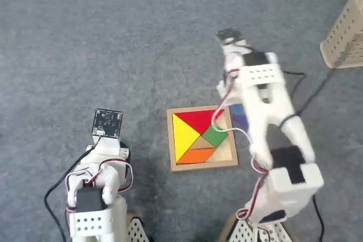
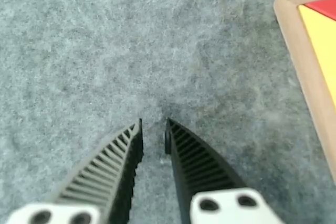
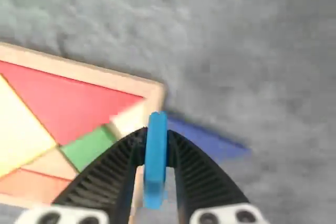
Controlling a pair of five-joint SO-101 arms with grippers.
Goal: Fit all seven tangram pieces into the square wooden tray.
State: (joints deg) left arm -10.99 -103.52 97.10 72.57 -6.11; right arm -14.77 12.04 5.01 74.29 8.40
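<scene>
Grey carpet (image 1: 113, 55) is seen covering the whole work surface.

Right arm (image 1: 266, 111): stretched out from the near edge along the right side of the tray, its forward part over the tray's far right corner.

Left arm (image 1: 96, 196): folded at the near left, apart from the tray.

A beige perforated block (image 1: 346, 32) is noted at the far right edge, well apart from everything else.

Square wooden tray (image 1: 171, 140): lying flat on the carpet between the two arms.

- Seated in it are a red triangle (image 1: 198, 120) along the far side and a yellow triangle (image 1: 184, 137) along the left side.
- An orange piece (image 1: 198, 155) is seated along the near side.
- A green square (image 1: 214, 136) is seated toward the right.
- Bare wood (image 1: 226, 150) is left showing in the near right part.

A dark blue piece (image 3: 210, 139) is recorded flat on the carpet, just beside the tray's right rim and outside it.

A light blue piece (image 3: 155, 156) is held on edge.

Right gripper (image 3: 156, 132): pinched on the light blue piece, both fingers (image 3: 194, 171) pressed against its flat faces, above the tray's right rim near the far corner.

Left gripper (image 2: 153, 124): tips parted by a narrow gap, nothing between them. Beneath it is bare carpet, with the tray's rim off to one side.
</scene>
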